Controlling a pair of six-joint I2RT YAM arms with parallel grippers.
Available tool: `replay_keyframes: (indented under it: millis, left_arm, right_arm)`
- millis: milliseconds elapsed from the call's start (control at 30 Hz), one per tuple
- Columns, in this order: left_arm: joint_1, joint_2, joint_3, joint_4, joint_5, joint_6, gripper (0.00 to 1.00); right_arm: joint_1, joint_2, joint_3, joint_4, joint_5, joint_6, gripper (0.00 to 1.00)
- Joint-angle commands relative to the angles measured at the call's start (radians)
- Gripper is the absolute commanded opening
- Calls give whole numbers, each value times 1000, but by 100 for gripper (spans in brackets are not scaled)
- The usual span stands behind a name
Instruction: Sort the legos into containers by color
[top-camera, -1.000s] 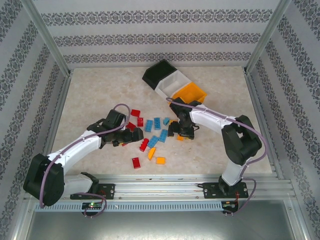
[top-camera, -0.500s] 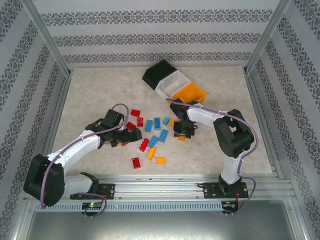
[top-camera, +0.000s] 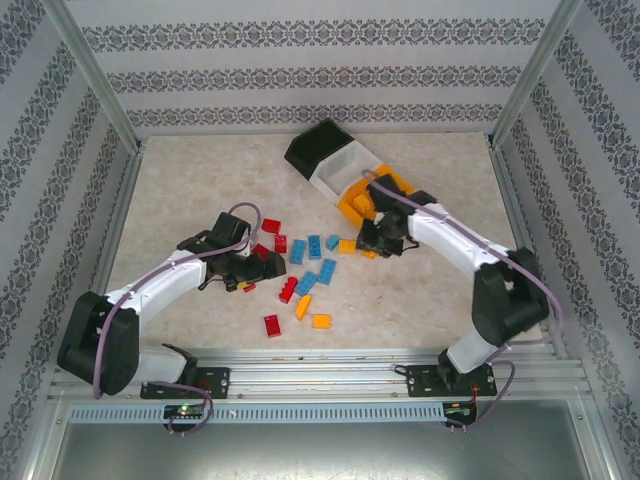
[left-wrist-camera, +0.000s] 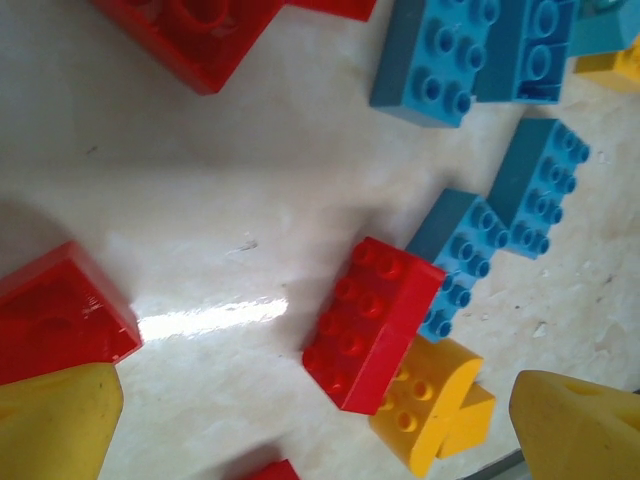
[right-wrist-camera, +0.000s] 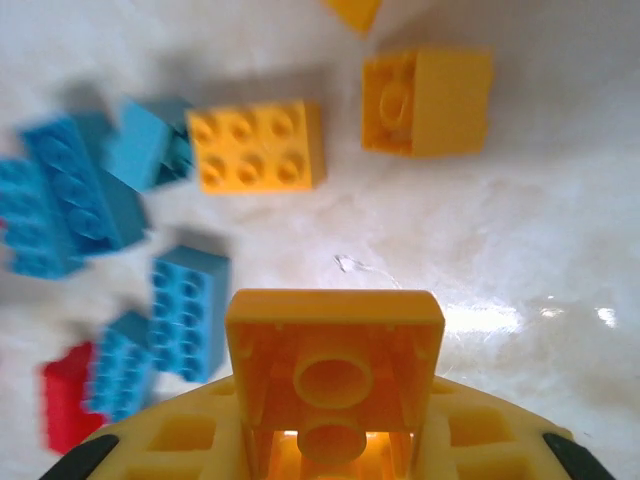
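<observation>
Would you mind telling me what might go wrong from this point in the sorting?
The right gripper pinches an orange brick just short of the orange bin; a loose grip might drop it outside. The left gripper hangs open over a red brick close to a blue brick and an orange piece, so closing could catch the wrong colour.

Black bin (top-camera: 318, 147); white bin (top-camera: 347, 168); orange bin (top-camera: 350, 205), all plain.
Red bricks (left-wrist-camera: 370, 325), blue bricks (left-wrist-camera: 435, 60), orange-yellow bricks (left-wrist-camera: 430, 410): solid colours, unpatterned.
Clamped brick (right-wrist-camera: 335, 350): orange-yellow, close to the fingers' tone.
Fingers (left-wrist-camera: 55, 415): yellow.
Table (top-camera: 180, 200): cream with faint grey marbling.
Walls (top-camera: 300, 75): white, crossed by horizontal grey bands of ornamental scrollwork.
Arms (top-camera: 160, 285): white shells, black joints.
Cables (top-camera: 240, 212): mauve.
Posts (top-camera: 90, 75) and rail (top-camera: 320, 372): silver.
</observation>
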Motion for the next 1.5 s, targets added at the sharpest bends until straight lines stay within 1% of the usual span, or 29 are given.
replay_keyframes:
  millis: [0,100,200,333,500,633,733,800,867,967,1133,1233,1333,1467]
  left_arm:
    - [13,16,37,32,34,-15,100]
    - [13,12,32,37,47,-28,100]
    - [13,-5,20,18,58,-30,100]
    - [13,-60,-1,-29,50,-29,100]
    - [14,-118,-15,-89,24,-19,100]
    - [15,-130,-14,-109,8,-9,100]
    - [15,-114,-3,-109,8,-6,100]
    - [15,-102,10,-105,8,-5,100]
    - [15,-87,23,-99,8,-2,100]
    - [15,-62,43,-88,11,6,100]
    - [15,1,79,-53,31,17,100]
    - [16,44,103,-30,54,13,100]
    - [16,72,123,-21,69,10,100]
    - [15,82,130,-22,80,5,100]
  right_arm:
    - [-86,-22,42,54,-108,68,23]
    - [-154,47,135,62,-133,83,23]
    - [-196,165,268,45,-140,67,24]
    - [-232,321,446,4,-139,46,25]
    - [-261,449,566,-26,-137,32,27]
    - [-271,489,607,-40,-137,23,35]
    - [-272,494,620,-51,-135,17,48]
    - [-272,481,613,-58,-134,12,52]
    - [-272,452,602,-63,-127,7,54]
    - [-270,366,553,-70,-115,-3,55]
    - [-223,155,341,-109,-23,-63,69]
    - [-166,78,205,-124,15,-117,72]
    - [-115,58,115,-130,44,-185,72]
    - [-69,107,94,-126,71,-266,71]
